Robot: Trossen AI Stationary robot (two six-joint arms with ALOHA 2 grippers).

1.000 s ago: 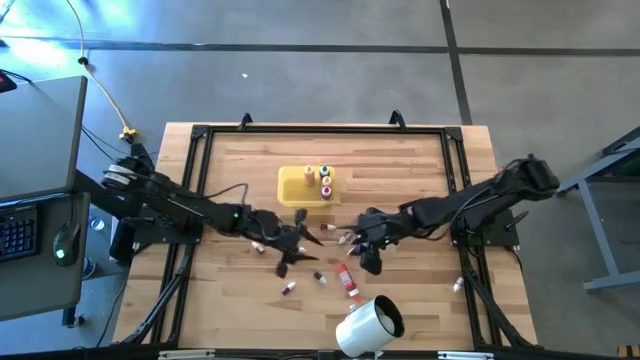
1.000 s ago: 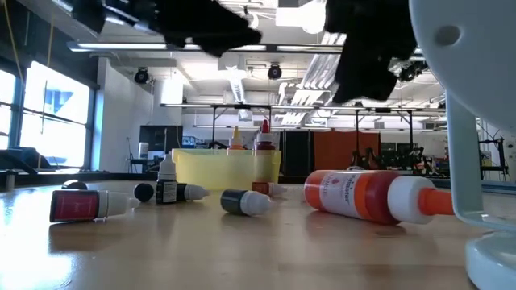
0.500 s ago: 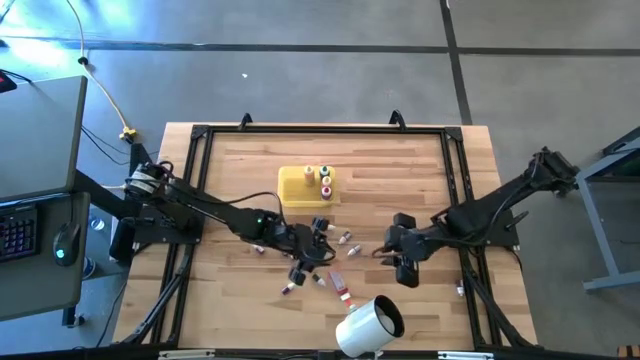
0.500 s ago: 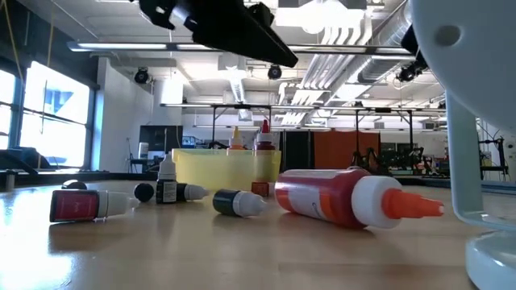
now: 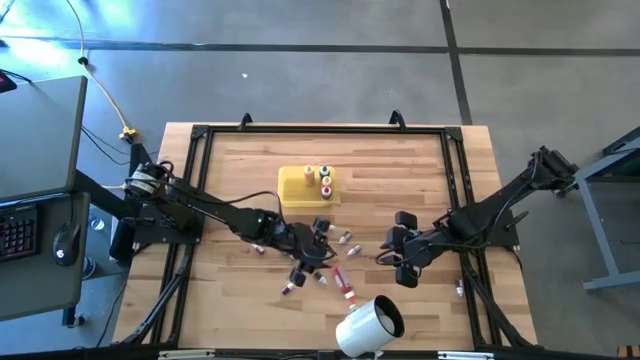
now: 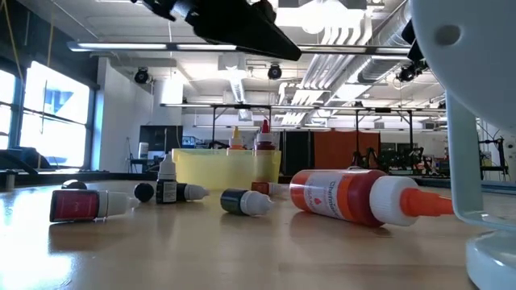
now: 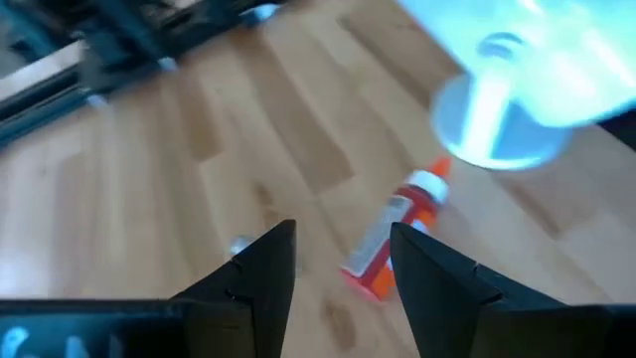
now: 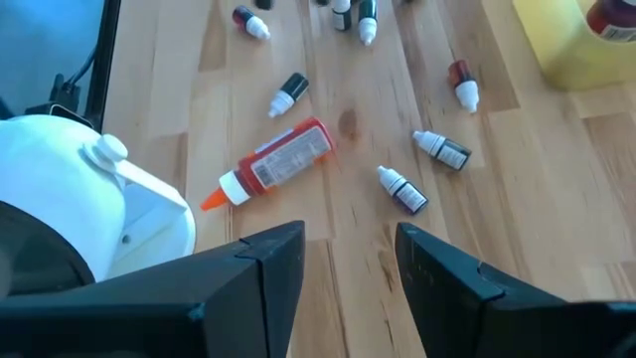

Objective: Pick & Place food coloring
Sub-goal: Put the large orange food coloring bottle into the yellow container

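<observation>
Left gripper (image 5: 318, 258) hovers over scattered food coloring (image 5: 343, 281), fingers apart, empty, so you're lined up for red tube. Right gripper (image 5: 398, 262) parked right, open, empty. Yellow tray (image 5: 292, 187) far, partly filled.

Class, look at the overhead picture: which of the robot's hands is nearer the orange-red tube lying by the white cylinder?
Left. The left hand hovers just beside the orange-red tube; the right hand sits farther off, toward the right.

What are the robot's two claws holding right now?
Nothing. The left gripper is open above the orange tube, and the right gripper is open too, with nothing between its fingers.
</observation>
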